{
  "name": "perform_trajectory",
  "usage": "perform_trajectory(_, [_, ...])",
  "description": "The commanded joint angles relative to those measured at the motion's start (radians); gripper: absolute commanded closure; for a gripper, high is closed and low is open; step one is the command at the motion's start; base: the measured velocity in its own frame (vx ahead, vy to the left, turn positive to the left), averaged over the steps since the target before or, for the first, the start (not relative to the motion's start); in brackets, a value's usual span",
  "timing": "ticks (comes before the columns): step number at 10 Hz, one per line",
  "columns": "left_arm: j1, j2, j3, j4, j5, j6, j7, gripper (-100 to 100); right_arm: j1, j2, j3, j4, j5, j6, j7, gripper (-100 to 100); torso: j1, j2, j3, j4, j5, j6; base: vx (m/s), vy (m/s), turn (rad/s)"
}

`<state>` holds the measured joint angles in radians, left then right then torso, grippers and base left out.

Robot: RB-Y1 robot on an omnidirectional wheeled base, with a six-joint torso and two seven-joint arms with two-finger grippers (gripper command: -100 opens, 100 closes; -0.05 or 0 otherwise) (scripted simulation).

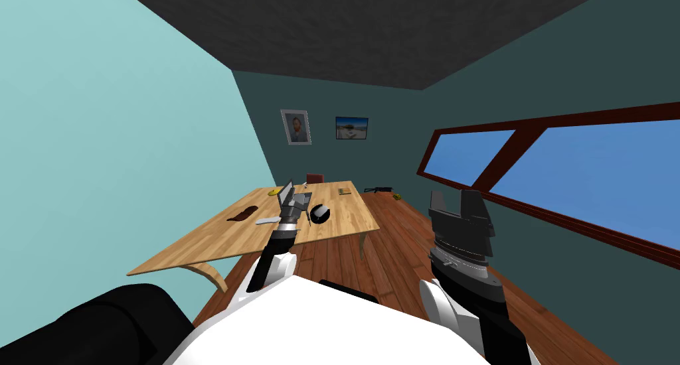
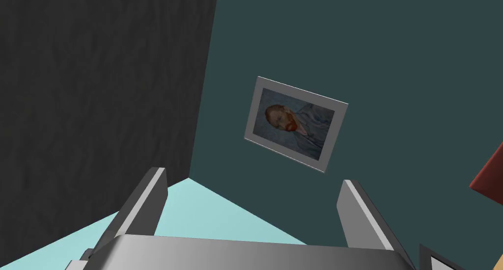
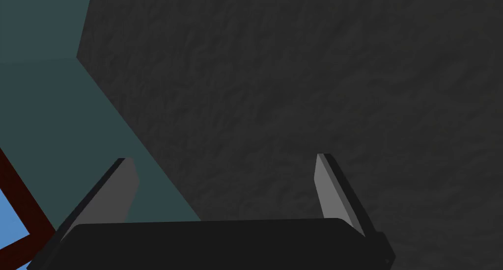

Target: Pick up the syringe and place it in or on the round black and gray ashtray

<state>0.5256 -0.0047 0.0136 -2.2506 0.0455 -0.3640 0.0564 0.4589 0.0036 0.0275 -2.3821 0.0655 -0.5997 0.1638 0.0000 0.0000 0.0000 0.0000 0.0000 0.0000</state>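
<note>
1. Syringe (image 1: 267,219): taken to be the thin dark sliver on the wooden table (image 1: 199,245), just beside the ashtray's left edge. Too small for any detail.
2. Flanked by the left hand on the left and the ashtray on the right. Whether it touches the ashtray cannot be told.
3. Ashtray (image 1: 321,214): round, black and grey, resting on the table right of the left hand and close beside the syringe.
4. Slim pale piece noted lying flat in the table's left half. Kind cannot be told.
5. Left hand: raised in front of the table's middle, pointing up and forward. Fingers (image 2: 147,203) spread wide, gripping nothing.
6. Right hand (image 1: 453,196): held up well to the right of the table, above the wooden floor (image 1: 398,248). Fingers (image 3: 326,183) spread apart, nothing between them.
7. Also on the table: a small yellow item (image 1: 272,192) at the far left edge and a small flat item (image 1: 344,191) toward the far right.
</note>
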Motion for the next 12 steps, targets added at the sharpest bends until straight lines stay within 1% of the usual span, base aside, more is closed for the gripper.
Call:
perform_trajectory(1, [-0.004,0.03,0.005,0.009,-0.007,-0.004,-0.012,-100,0.0,0.0,0.0,0.0,0.0,0.0,0.0,0,0.0,0.0,0.0,0.0,0.0,0.0,-0.02,0.002,-0.02])
perform_trajectory(3, [-0.014,0.071,0.015,0.033,-0.022,-0.015,-0.039,-100,0.0,0.0,0.0,0.0,0.0,0.0,0.0,0,0.001,0.002,0.001,0.0,0.0,0.0,-0.052,0.011,-0.038])
perform_trajectory(6, [-0.038,0.119,0.042,0.091,-0.058,-0.04,-0.106,-100,0.0,0.0,0.0,0.0,0.0,0.0,0.0,0,0.002,0.005,0.003,0.001,0.0,0.0,-0.08,0.023,-0.059])
perform_trajectory(10, [-0.085,0.156,0.091,0.201,-0.126,-0.089,-0.224,-100,0.0,0.0,0.0,0.0,0.0,0.0,0.0,0,0.002,0.008,0.004,0.002,0.001,0.0,-0.114,0.029,-0.091])
perform_trajectory(11, [-0.085,0.156,0.091,0.206,-0.126,-0.089,-0.234,-100,0.0,0.0,0.0,0.0,0.0,0.0,0.0,0,0.002,0.008,0.005,0.002,0.001,0.0,-0.077,0.023,-0.027])
perform_trajectory(12, [-0.099,0.162,0.105,0.24,-0.146,-0.104,-0.271,-100,0.0,0.0,0.0,0.0,0.0,0.0,0.0,0,0.002,0.006,0.004,0.001,0.001,0.0,-0.076,0.018,-0.057])
